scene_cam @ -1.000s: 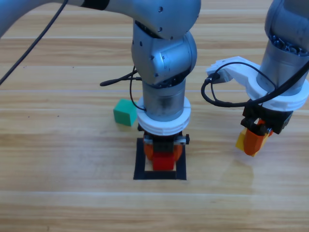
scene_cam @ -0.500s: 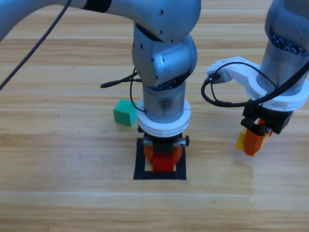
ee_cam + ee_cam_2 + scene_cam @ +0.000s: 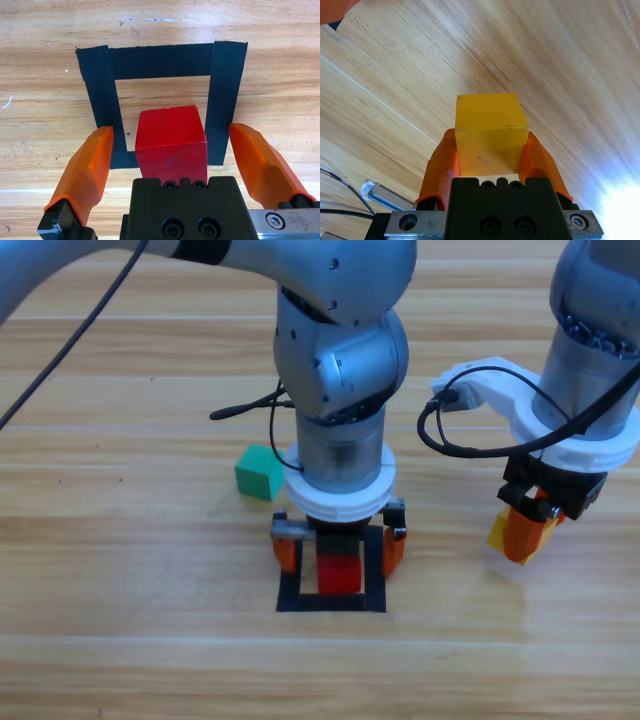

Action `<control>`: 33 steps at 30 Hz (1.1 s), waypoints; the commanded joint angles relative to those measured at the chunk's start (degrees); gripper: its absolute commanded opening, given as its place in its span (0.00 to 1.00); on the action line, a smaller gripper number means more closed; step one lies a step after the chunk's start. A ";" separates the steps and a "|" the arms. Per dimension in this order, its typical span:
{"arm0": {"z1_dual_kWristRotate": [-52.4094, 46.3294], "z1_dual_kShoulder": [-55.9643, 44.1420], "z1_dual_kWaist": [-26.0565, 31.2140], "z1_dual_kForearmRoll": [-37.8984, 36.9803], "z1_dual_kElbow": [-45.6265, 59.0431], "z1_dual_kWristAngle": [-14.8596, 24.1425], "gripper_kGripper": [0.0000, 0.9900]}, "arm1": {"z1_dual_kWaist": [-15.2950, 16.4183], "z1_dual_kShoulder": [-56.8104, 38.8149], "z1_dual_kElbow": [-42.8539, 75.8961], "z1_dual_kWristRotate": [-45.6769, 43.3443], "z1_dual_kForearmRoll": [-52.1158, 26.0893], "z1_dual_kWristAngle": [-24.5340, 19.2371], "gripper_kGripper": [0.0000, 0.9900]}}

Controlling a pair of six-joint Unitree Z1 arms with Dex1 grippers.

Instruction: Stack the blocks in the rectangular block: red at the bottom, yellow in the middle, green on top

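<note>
In the high view, the left claw (image 3: 339, 547) is seen low over the black tape outline (image 3: 290, 585) at mid-counter (image 3: 120, 620), its jaws spread apart on either side of the red cube (image 3: 339, 575), which sits inside the outline; the teal-green cube (image 3: 259, 472) lies just up and left of it; the right claw (image 3: 522, 536) is held well to the right, clamped on the yellow cube (image 3: 498, 531).

In the left wrist view, the red cube (image 3: 171, 142) is shown inside the tape outline (image 3: 162, 61), at its near edge, clear of both orange jaws.

In the right wrist view, the yellow cube (image 3: 490, 131) is gripped between the jaws above bare wood.
</note>
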 commanded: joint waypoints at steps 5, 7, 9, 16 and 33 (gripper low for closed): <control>3.98 -11.78 0.39 3.73 -2.36 2.28 1.00 | -3.04 -6.13 3.49 3.32 -4.75 1.13 0.18; 5.21 -14.94 1.44 5.66 -4.47 2.99 1.00 | -3.31 -6.74 3.58 4.12 -4.75 2.97 0.18; 6.09 -18.72 2.59 7.95 -5.34 4.13 1.00 | -3.31 -7.27 3.58 6.14 -4.75 1.66 0.18; 20.24 -30.94 10.32 9.00 0.63 7.03 1.00 | -2.95 -8.50 3.14 17.74 -4.40 2.36 0.18; 59.00 -38.49 38.62 -2.16 15.13 -14.68 1.00 | 14.80 10.83 -32.37 48.32 20.03 -6.34 0.18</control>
